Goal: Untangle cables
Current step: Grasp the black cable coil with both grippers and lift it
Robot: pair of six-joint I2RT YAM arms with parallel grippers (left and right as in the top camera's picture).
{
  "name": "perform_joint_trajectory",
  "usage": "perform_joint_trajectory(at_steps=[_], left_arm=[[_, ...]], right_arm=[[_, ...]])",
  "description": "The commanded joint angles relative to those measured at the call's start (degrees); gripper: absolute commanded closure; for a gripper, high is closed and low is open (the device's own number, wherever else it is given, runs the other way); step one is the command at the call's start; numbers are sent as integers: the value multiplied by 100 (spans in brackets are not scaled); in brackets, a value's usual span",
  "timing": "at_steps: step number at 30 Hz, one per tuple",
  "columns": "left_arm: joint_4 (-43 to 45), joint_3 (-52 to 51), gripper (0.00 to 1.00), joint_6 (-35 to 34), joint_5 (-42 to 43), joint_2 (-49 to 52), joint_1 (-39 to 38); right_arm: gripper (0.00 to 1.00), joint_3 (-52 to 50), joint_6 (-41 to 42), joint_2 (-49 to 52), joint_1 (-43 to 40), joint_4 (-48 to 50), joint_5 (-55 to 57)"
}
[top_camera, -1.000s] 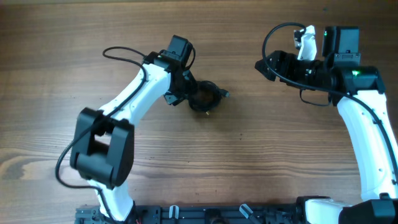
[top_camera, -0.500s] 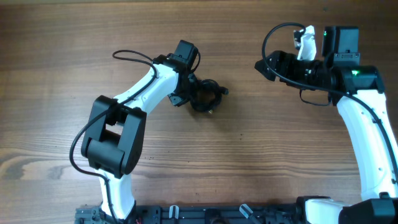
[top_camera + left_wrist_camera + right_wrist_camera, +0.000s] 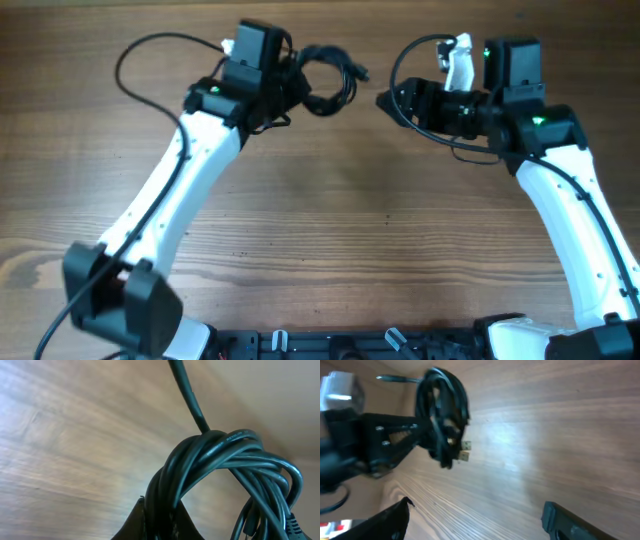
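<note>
The cables (image 3: 325, 78) are a tangled black bundle of loops held above the wooden table at the back centre. My left gripper (image 3: 290, 88) is shut on the bundle. In the left wrist view the coiled cables (image 3: 215, 475) pass between the fingertips (image 3: 162, 517), and a plug end (image 3: 295, 527) hangs at the lower right. My right gripper (image 3: 388, 100) is open and empty, a little to the right of the bundle. The right wrist view shows the bundle (image 3: 442, 415) with a plug (image 3: 464, 454), held by the left gripper, ahead of my spread right fingers (image 3: 477, 515).
The wooden table (image 3: 330, 220) spreads below both arms. Each arm's own thick black wire loops beside it: the left arm's wire (image 3: 140, 55) and the right arm's wire (image 3: 405, 50). A black rail with clamps (image 3: 330, 345) runs along the front edge.
My left arm has lifted the cable bundle off the table and swung it back and up. My right gripper has shifted left toward the bundle.
</note>
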Motion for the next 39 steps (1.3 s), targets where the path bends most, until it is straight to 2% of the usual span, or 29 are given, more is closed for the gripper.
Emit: perform_joint_trajectory(at_steps=[1, 4, 10, 14, 18, 23, 31, 34, 36, 39], left_arm=[[181, 85, 96, -927, -33, -120, -20], [188, 85, 96, -1644, -33, -118, -59], [184, 85, 96, -2310, 13, -118, -214], [184, 85, 96, -2341, 140, -118, -352], [184, 85, 96, -2341, 212, -118, -507], [184, 85, 96, -2365, 472, -118, -623], [164, 85, 96, -2354, 745, -118, -656], [330, 85, 96, -1974, 876, -142, -586], [621, 85, 96, -1585, 1281, -157, -468], [920, 85, 96, -1515, 1932, -175, -175]], right_arm=[[18, 120, 750, 66, 133, 295, 17], [19, 120, 1139, 66, 149, 411, 271], [20, 120, 1082, 81, 232, 538, 317], [24, 118, 1086, 153, 490, 673, 389], [33, 118, 1268, 223, 743, 704, 1228], [41, 118, 1331, 509, 892, 970, 1434], [79, 118, 1631, 761, 890, 922, 2116], [91, 118, 1722, 761, 863, 629, 2492], [95, 118, 1690, 767, 815, 501, 2529], [96, 116, 1668, 767, 702, 317, 2527]])
